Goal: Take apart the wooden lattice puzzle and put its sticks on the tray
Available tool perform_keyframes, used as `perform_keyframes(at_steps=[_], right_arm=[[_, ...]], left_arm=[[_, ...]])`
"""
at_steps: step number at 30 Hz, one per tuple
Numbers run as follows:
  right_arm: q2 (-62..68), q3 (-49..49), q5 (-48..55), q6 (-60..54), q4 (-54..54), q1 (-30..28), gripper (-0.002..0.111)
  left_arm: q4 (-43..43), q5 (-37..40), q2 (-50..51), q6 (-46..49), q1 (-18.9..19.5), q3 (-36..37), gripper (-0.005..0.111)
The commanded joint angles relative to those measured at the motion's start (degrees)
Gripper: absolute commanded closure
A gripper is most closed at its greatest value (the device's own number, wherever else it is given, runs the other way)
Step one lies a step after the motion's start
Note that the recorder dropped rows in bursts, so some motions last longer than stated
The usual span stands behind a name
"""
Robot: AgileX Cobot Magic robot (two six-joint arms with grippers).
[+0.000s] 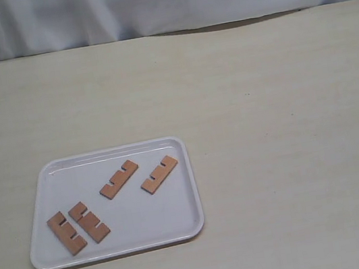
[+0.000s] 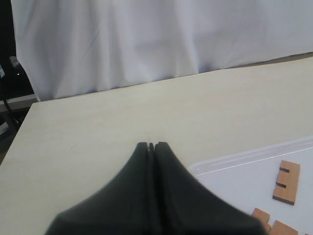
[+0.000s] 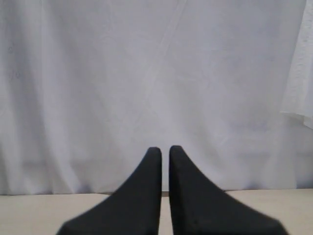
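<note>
No assembled lattice puzzle shows in any view. Several separate notched sticks lie flat in the white tray (image 1: 144,215) at the table's front left. Two sticks (image 1: 119,179) (image 1: 159,174) lie near its far rim. Two more (image 1: 67,233) (image 1: 89,222) lie side by side at its front left corner. Neither gripper appears in the exterior view. My left gripper (image 2: 151,145) is shut with nothing in it, above bare table beside the tray (image 2: 234,181), where some sticks show. My right gripper (image 3: 165,148) faces the curtain, holding nothing, with only a thin slit between its fingers.
A pale wooden table (image 1: 280,125) spreads to the right of and behind the tray. A white curtain (image 1: 158,1) hangs along the table's far edge. At the side of the left wrist view the table ends (image 2: 19,132) beside dark equipment.
</note>
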Motion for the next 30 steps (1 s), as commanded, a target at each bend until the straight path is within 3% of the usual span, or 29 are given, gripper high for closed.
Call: perform_keyframes(at_steps=[1,12,16,20,22,30], right_arm=[[-4.16,0.11,2.18,0.35,1.80,-0.23,0.103],[-4.16,0.53,9.52,0.35,3.59,0.00,0.103],[-4.16,6.18,2.54,0.50,6.18,0.00,0.103],[-4.16,18.80,-9.25,0.50,6.18,0.00,0.103],[-4.16,20.48,-3.52,-0.10,5.44,0.00,0.103],[-4.16,20.48,-4.95,0.13,4.88,0.00,0.103]], left_arm=[[-0.12,-0.52,-0.14,0.30,0.60,0.18,0.107],[-0.12,-0.52,-0.14,0.30,0.60,0.18,0.107],[-0.12,-0.52,-0.14,0.30,0.60,0.18,0.107],[-0.12,-0.52,-0.14,0.30,0.60,0.18,0.107],[-0.12,-0.52,-0.14,0.30,0.60,0.18,0.107],[-0.12,-0.52,-0.14,0.30,0.60,0.18,0.107]])
